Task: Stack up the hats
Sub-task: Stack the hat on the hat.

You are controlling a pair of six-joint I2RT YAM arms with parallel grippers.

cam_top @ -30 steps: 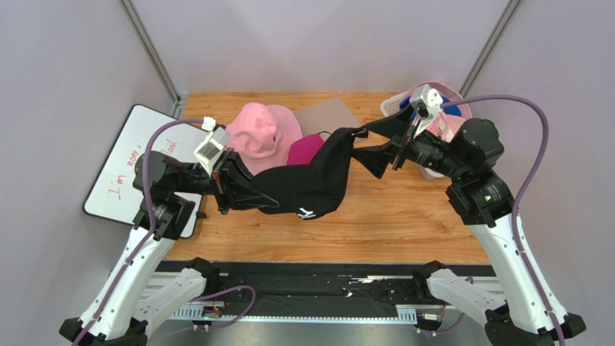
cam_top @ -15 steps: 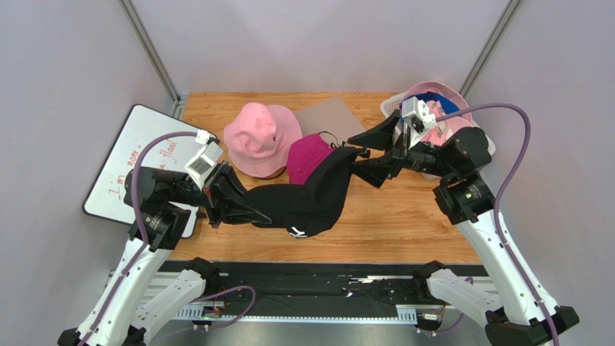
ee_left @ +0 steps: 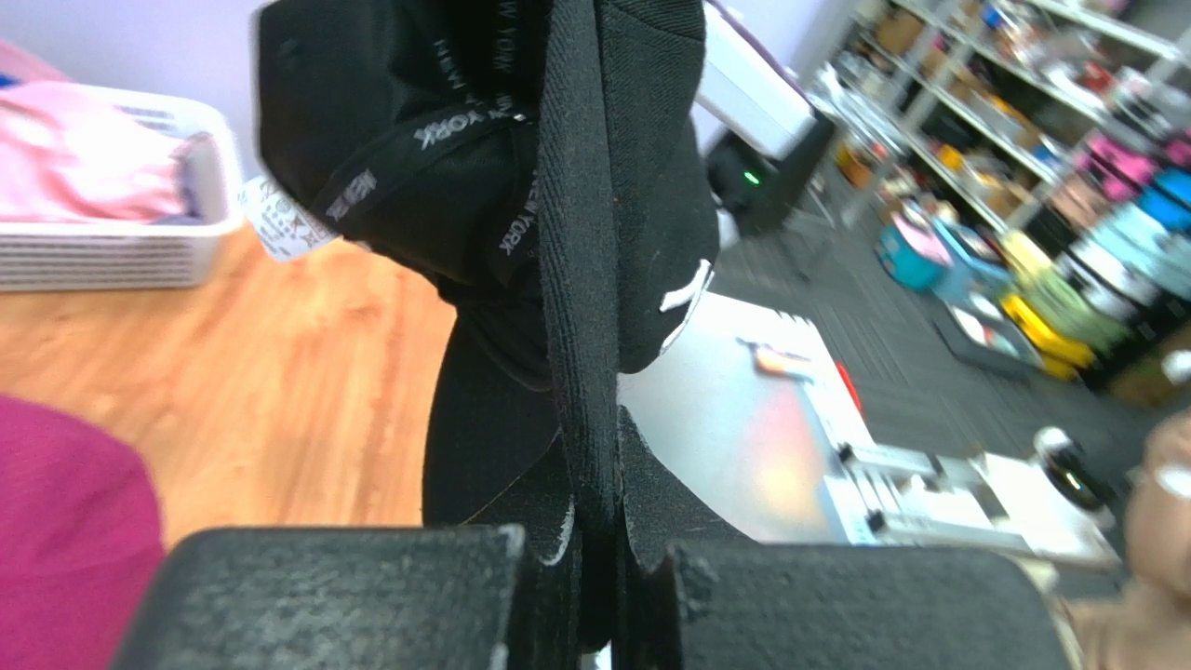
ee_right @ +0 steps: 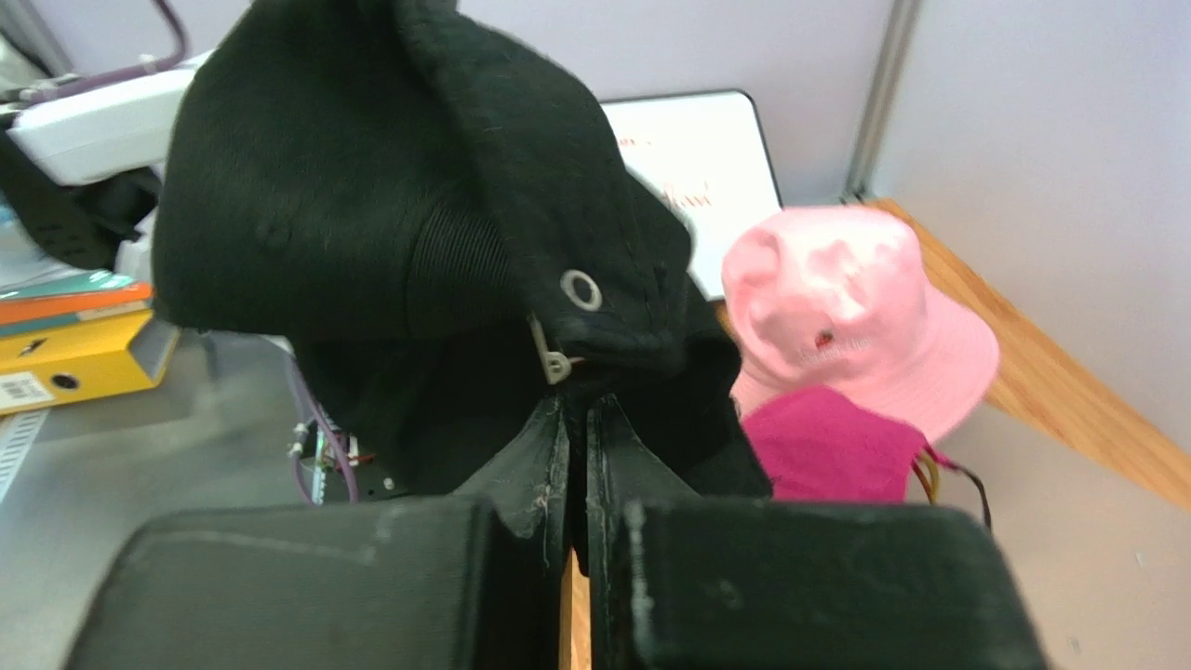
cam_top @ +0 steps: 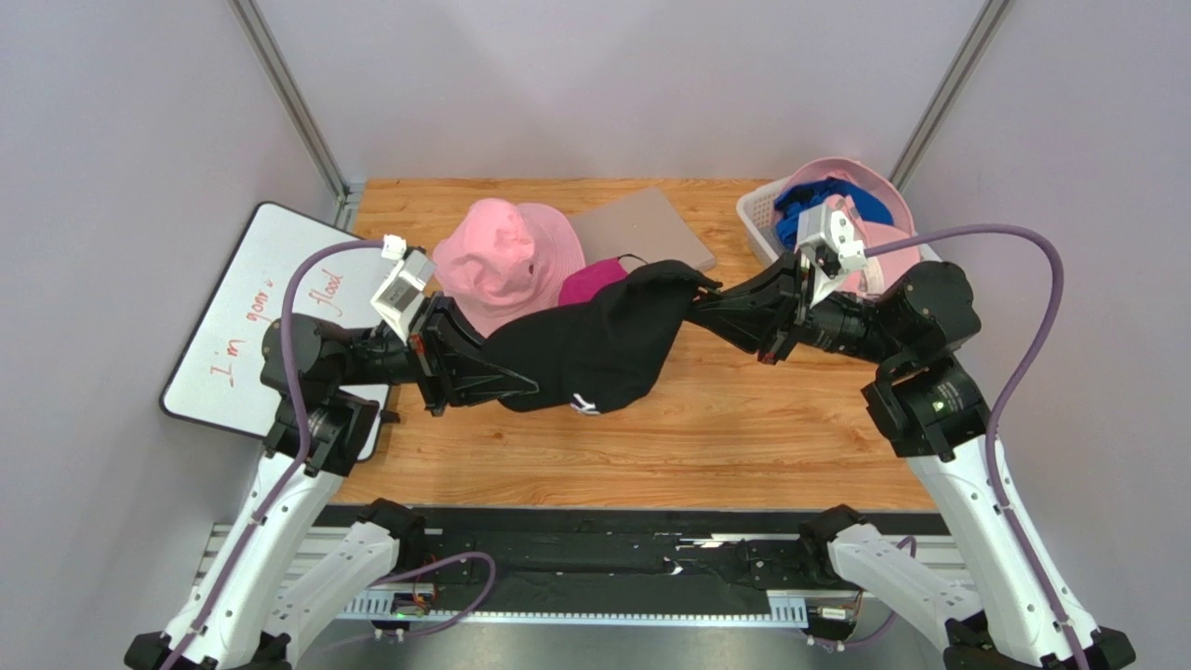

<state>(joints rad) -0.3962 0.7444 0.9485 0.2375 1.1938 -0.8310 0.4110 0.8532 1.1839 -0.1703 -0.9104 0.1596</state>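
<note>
A black baseball cap (cam_top: 594, 349) hangs stretched between my two grippers above the table, over the magenta cap (cam_top: 590, 279). My left gripper (cam_top: 515, 380) is shut on its brim (ee_left: 601, 279). My right gripper (cam_top: 698, 295) is shut on the cap's back edge by the strap buckle (ee_right: 557, 366). A pink bucket hat (cam_top: 503, 263) sits at the back left, touching the magenta cap, which the black cap partly hides. In the right wrist view the pink hat (ee_right: 853, 321) and magenta cap (ee_right: 839, 447) lie beyond my right gripper (ee_right: 578, 433). The left gripper (ee_left: 611, 545) pinches the folded brim.
A white mesh basket (cam_top: 759, 212) at the back right holds pink (cam_top: 839, 179) and blue (cam_top: 804, 217) hats. A grey flat board (cam_top: 646, 226) lies at the back centre. A whiteboard (cam_top: 231, 335) leans off the table's left edge. Bare wood (cam_top: 783, 433) lies in front.
My right gripper has closed on the back of the black cap. The left arm still holds the cap over the magenta cap.
</note>
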